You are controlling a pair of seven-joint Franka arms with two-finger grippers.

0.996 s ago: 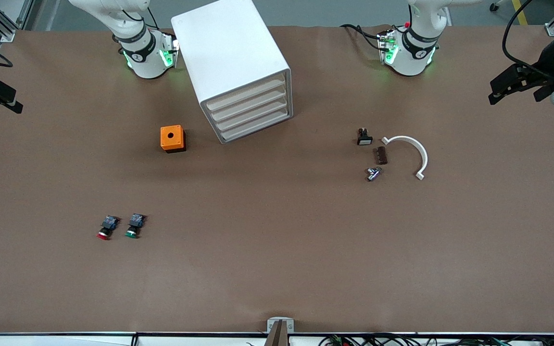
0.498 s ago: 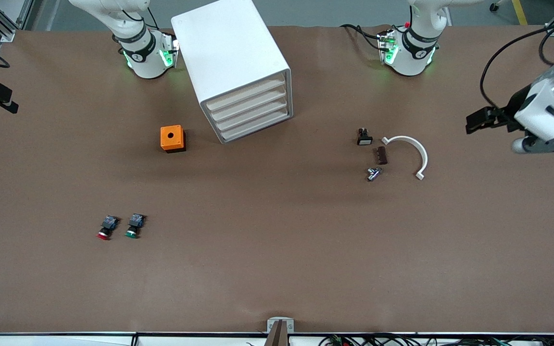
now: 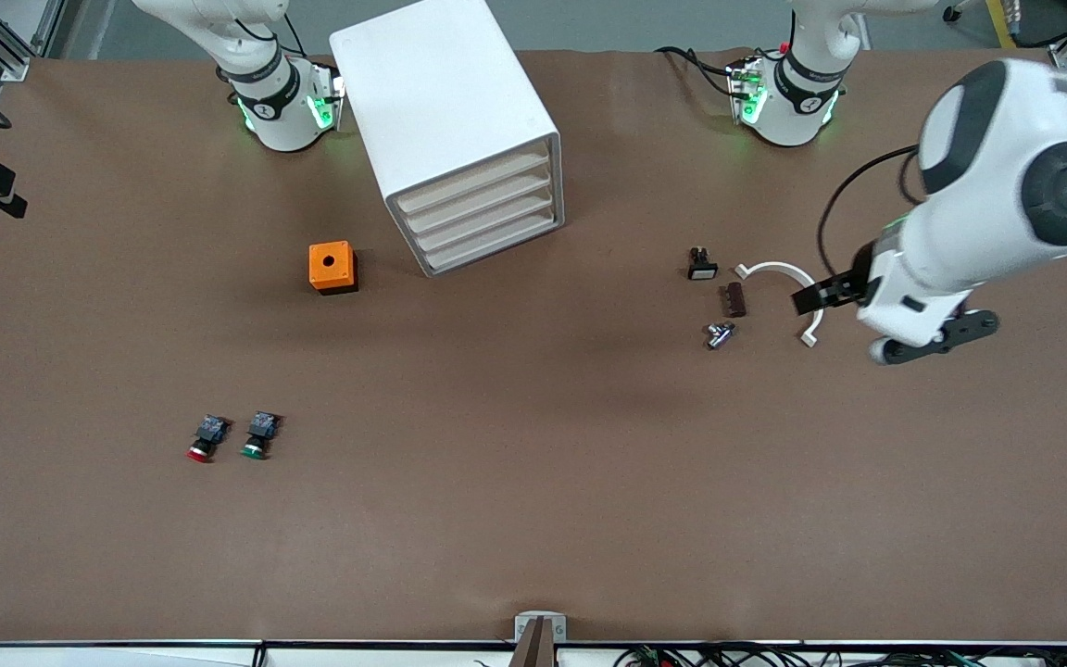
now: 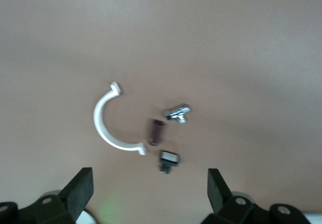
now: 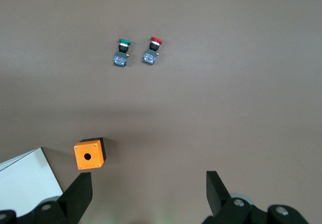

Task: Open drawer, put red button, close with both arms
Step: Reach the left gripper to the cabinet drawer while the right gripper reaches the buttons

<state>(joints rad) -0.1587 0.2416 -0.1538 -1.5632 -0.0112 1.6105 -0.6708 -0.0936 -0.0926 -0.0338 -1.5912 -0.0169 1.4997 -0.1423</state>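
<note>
Drawers all closed, both grippers empty, fingers spread wide.
Left gripper (image 4: 149, 191) hung over white curved clamp (image 3: 788, 278). Right gripper (image 5: 149, 194) was high at its table end, waiting. Red button (image 3: 204, 439) lay well apart from both, beside green button (image 3: 257, 436); cabinet (image 3: 450, 130) untouched.

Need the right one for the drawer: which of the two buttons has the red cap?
The red button, lying beside the green-capped button but toward the right arm's end of the table.

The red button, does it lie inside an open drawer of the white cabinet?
No. The red button lies on the bare table beside the green button, and the cabinet's drawers are all shut.
</note>
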